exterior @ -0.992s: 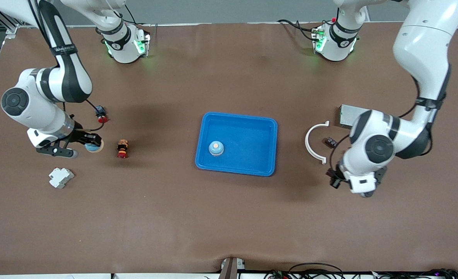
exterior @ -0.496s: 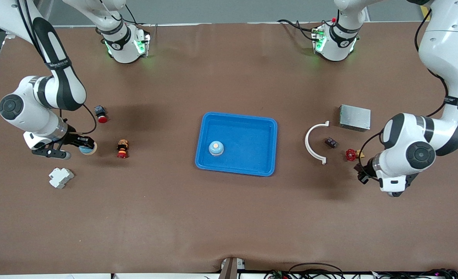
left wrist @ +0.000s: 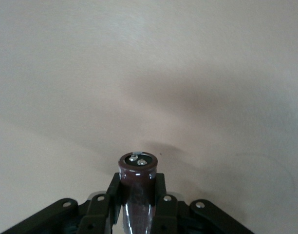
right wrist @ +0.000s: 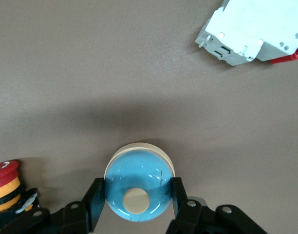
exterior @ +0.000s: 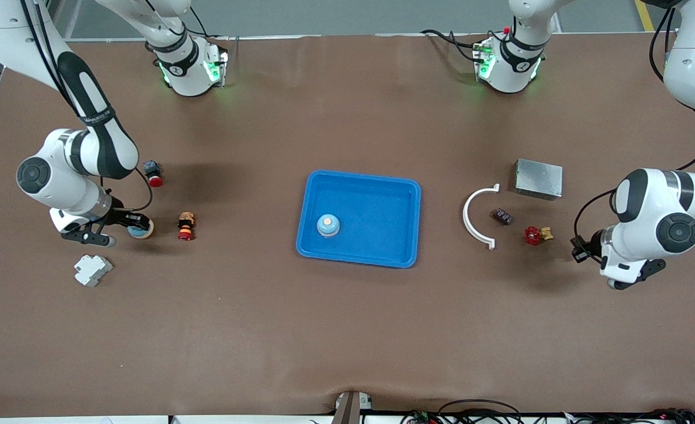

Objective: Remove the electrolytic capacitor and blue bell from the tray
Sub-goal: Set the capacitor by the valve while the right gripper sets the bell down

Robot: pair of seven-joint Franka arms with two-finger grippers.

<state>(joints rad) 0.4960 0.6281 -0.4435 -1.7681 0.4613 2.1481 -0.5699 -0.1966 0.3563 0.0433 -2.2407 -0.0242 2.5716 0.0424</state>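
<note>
A dark brown capacitor (left wrist: 138, 168) with two metal terminals on its end is clamped in my left gripper (exterior: 580, 251), up over bare table toward the left arm's end, past the red valve. My right gripper (exterior: 139, 228) is shut on a blue bell (right wrist: 139, 187) with a cream base and button, low over the table beside the red and yellow push button (exterior: 186, 227). Its fingers (right wrist: 93, 195) press on both sides of the dome. A second blue bell (exterior: 328, 224) sits inside the blue tray (exterior: 359, 176) at the table's middle.
A white breaker (exterior: 92, 270) lies nearer the front camera than the right gripper. A small red-capped button (exterior: 153, 174) lies farther back. By the left arm lie a white curved strip (exterior: 478, 217), a small black part (exterior: 503, 217), a red valve (exterior: 534, 235) and a grey metal box (exterior: 538, 179).
The left arm has swung away from the tray toward its own end of the table with the capacitor, uncovering the red valve. The right gripper came down lower with the bell.
</note>
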